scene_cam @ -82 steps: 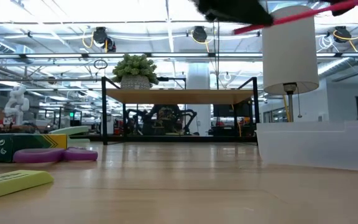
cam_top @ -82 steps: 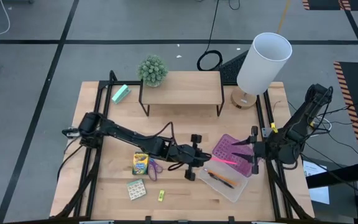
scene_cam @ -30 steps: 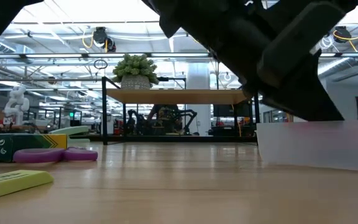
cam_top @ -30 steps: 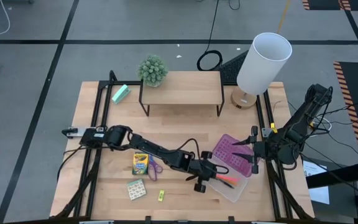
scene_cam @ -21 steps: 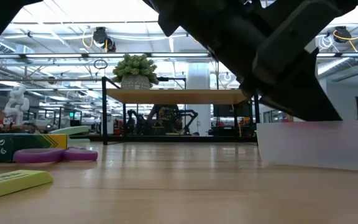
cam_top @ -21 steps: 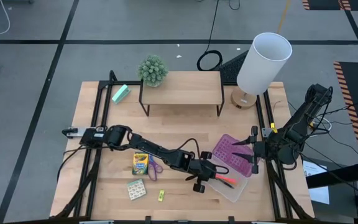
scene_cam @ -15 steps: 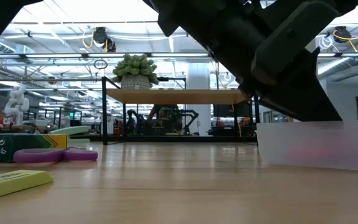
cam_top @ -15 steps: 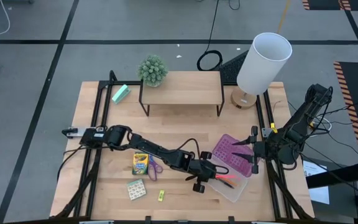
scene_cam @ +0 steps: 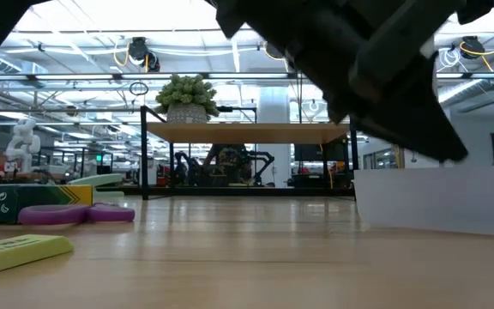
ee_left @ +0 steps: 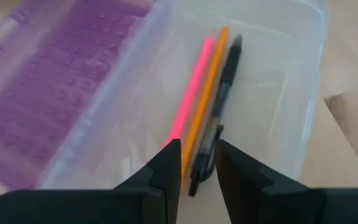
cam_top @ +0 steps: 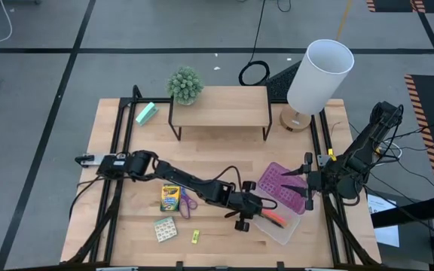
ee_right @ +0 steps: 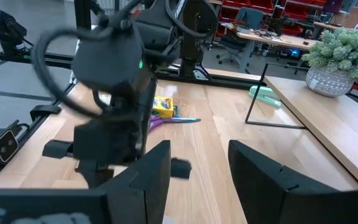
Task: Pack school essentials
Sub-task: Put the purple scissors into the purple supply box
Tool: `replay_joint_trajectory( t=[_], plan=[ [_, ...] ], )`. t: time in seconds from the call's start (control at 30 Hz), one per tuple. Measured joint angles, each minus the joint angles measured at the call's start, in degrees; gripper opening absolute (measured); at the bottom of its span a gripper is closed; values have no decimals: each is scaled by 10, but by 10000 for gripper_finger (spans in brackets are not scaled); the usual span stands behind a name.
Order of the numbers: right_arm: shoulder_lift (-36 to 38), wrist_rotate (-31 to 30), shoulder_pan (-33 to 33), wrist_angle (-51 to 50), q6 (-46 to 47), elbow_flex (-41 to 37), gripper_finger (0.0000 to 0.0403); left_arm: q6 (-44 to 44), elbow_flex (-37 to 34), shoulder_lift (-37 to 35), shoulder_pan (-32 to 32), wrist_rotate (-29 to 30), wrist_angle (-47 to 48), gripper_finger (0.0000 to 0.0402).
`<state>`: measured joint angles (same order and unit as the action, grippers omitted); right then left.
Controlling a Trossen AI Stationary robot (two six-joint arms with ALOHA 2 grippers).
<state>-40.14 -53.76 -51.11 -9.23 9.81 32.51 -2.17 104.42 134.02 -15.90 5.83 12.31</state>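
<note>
Pink pencil (ee_left: 191, 93), orange pencil (ee_left: 207, 99) and black pen (ee_left: 219, 106) lie side by side inside clear box (cam_top: 296, 226). Left gripper (ee_left: 196, 163) over box, fingers slightly parted, empty. Right gripper (ee_right: 199, 163) beside box's purple lid (cam_top: 277, 181), parted, empty.

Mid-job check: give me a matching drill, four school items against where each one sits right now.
Items:
1. pink pencil
2. crayon box
3. card pack
4. scissors

Places:
A. beside the crayon box, on the side toward the clear box
B. inside the clear box
C. near the front edge, beside the yellow piece
D. left of the scissors

Pairs: 1-B, 2-D, 3-C, 4-A
</note>
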Motion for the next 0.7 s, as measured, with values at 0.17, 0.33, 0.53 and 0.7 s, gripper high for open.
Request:
replay_joint_trajectory(
  t=[0.17,0.33,0.53,0.7],
  plan=[
    [0,0,0,-1,5,0,157,20,0,-36,-2,22,10,102],
    [0,2,0,-8,15,0,157,40,0,-77,-13,70,78,102],
    [-1,16,0,-9,22,0,157,76,0,-108,-39,133,194,102],
    [-1,16,0,-9,32,0,157,132,0,-120,-65,142,277,102]
  ],
)
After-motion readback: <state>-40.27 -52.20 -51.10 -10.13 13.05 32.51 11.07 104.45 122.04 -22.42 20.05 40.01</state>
